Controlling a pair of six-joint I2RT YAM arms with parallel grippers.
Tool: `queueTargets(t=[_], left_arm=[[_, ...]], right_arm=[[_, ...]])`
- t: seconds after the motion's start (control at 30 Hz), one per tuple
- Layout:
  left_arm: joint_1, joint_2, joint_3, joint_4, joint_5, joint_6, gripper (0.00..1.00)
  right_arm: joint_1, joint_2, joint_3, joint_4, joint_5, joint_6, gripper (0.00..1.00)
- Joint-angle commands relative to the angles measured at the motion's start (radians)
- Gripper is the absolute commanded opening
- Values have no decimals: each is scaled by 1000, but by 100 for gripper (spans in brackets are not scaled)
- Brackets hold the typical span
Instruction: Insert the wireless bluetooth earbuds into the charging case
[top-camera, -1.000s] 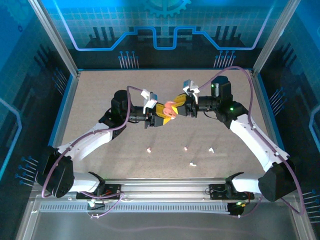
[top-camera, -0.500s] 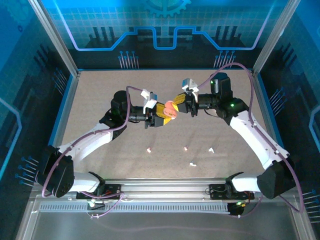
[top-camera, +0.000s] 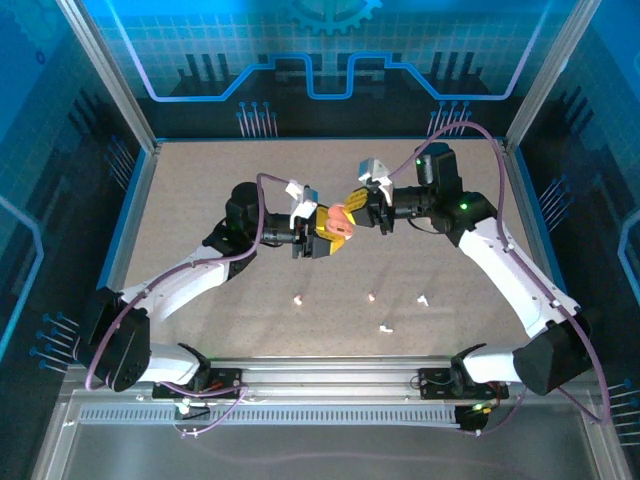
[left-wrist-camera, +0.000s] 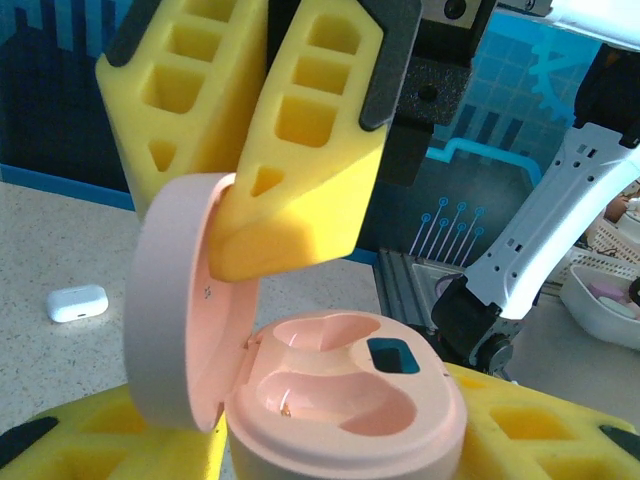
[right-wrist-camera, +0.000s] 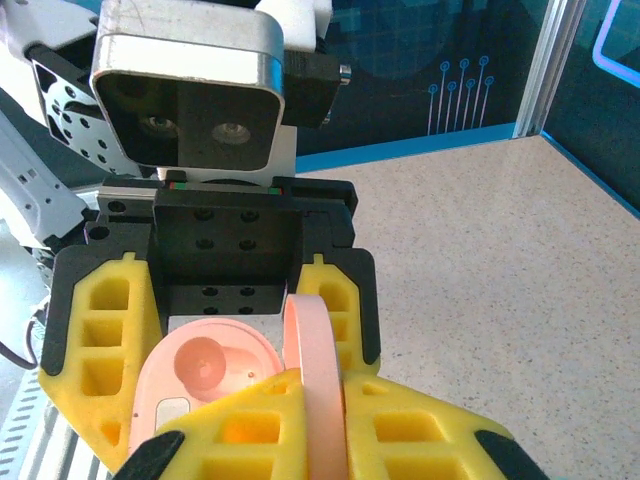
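Observation:
The pink charging case (left-wrist-camera: 350, 385) hangs above the table's middle with its lid (left-wrist-camera: 175, 300) swung upright. Its two wells are empty. My right gripper (right-wrist-camera: 325, 400) is shut on the lid's edge (right-wrist-camera: 315, 360), coming from the right (top-camera: 352, 208). The case's base sits between the fingers of my left gripper (top-camera: 325, 228). It rests against one finger (left-wrist-camera: 540, 420), and a thin gap shows beside the other. Several tiny earbuds lie on the table nearer the arm bases, among them a pink one (top-camera: 298, 298), another (top-camera: 372, 296) and a white one (top-camera: 423, 299).
A small white rounded piece (left-wrist-camera: 77, 302) lies on the speckled table (top-camera: 200, 200) under my right arm. Blue walls and aluminium posts (top-camera: 140, 140) close the table on three sides. A white bin (left-wrist-camera: 605, 310) stands off the table's near side.
The right jaws have closed further on the lid. The left jaws have widened around the base. Both wrists shifted slightly, and the case stayed above the table's middle.

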Motion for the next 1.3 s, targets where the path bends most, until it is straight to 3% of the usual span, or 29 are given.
queueTargets(t=[0.0, 0.33, 0.43, 0.57, 0.7, 0.93, 1.27], left_arm=[[-9, 14, 13, 5, -14, 19, 50], [-8, 14, 11, 9, -27, 24, 38], [-8, 15, 6, 31, -32, 15, 37], [-8, 14, -22, 111, -71, -18, 36], [-8, 15, -38, 173, -82, -41, 36], [-8, 18, -58, 232, -140, -63, 36], [-9, 23, -94, 343, -230, -96, 36]], right_arm=[[35, 7, 33, -54, -14, -31, 15], [38, -1, 46, -67, -18, -38, 20], [38, -4, 57, -66, -9, -22, 30], [23, -20, 66, -23, 40, 72, 38], [-22, -34, 80, -10, 203, 216, 44], [-71, -57, 81, 26, 61, 345, 59], [-91, -161, 14, 2, 214, 420, 65]])
